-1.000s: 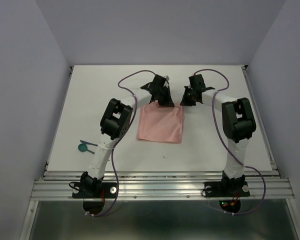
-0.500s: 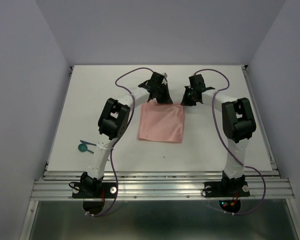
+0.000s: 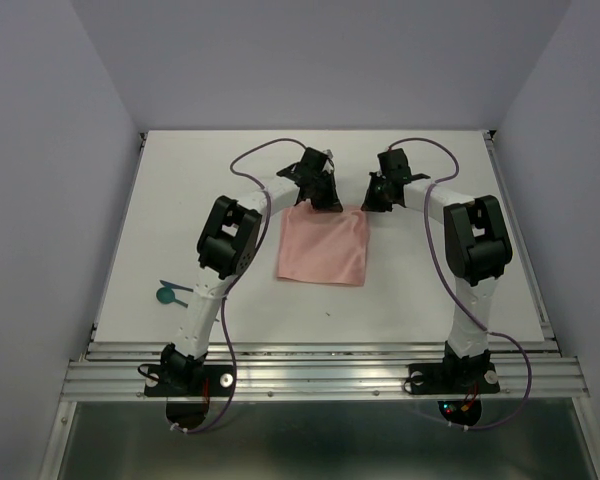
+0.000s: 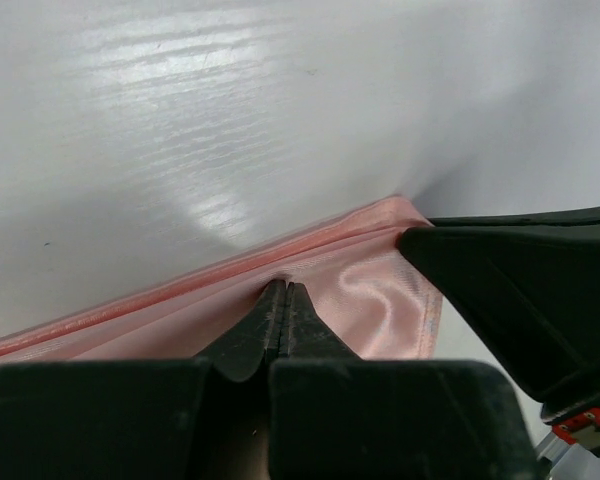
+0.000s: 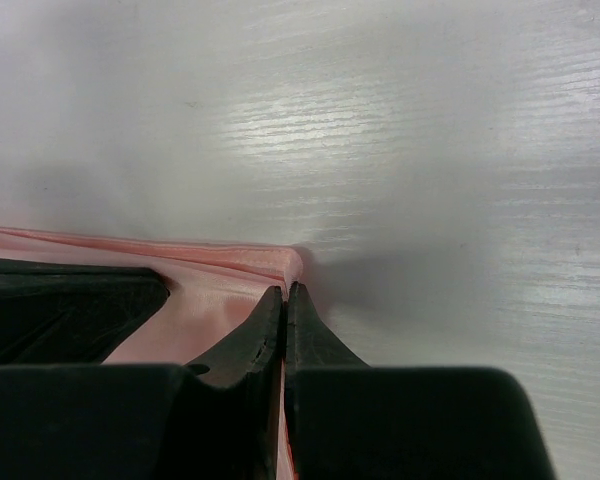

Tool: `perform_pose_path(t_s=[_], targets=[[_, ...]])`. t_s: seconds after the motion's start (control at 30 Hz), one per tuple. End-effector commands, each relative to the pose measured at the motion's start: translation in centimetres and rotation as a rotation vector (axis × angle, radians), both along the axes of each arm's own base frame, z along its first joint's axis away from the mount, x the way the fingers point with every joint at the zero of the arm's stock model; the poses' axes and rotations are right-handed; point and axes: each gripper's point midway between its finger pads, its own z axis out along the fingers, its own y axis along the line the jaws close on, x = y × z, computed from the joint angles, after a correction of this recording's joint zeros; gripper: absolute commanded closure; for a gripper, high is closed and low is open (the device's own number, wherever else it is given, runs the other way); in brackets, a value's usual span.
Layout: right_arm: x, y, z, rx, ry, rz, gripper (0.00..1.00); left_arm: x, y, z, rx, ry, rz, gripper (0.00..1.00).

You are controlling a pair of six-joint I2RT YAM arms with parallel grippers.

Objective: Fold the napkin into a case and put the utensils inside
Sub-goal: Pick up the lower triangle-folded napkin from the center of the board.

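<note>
Nearest, on the left of the white tabletop (image 3: 410, 300), lie the teal utensils (image 3: 166, 293). They are too small to count surely, showing only one round end and two slim handles. One salmon napkin (image 3: 322, 250) lies flat mid-tabletop, its layering impossible to judge from above. At its far edge the left end effector (image 4: 280, 300) and the right end effector (image 5: 285, 297) each have fingers pressed together, pinching the hem, the right at a corner.

Bright, even light; glare streaks the white table (image 4: 210, 210) in the 2 wrist views, blurred at the bottom.
</note>
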Motion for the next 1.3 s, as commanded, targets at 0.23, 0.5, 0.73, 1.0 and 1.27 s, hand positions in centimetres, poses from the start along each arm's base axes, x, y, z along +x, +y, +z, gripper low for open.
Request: perform_pose_path(t_s=[0.23, 0.5, 0.73, 1.0, 1.27], targets=[[0.5, 1.4, 4.3, 0.057, -0.080, 0.026, 0.99, -0.5, 1.5, -2.5, 0.048, 0.030, 0.011, 1.00], [0.2, 4.5, 6.7, 0.115, -0.111, 0.070, 0.99, -1.0, 1.8, -3.2, 0.054, 0.044, 0.006, 1.00], [0.2, 7.5, 7.0, 0.151, -0.109, 0.103, 0.99, -1.3, 2.3, -3.7, 0.053, 0.052, 0.013, 1.00], [0.8, 9.4, 6.2, 0.180, -0.089, 0.078, 0.99, -1.5, 3.0, -3.2, 0.046, 0.054, 0.022, 1.00], [1.2, 9.5, 5.1, 0.220, -0.040, -0.029, 0.99, -1.1, 3.3, -0.8, 0.025, 0.017, 0.033, 1.00]])
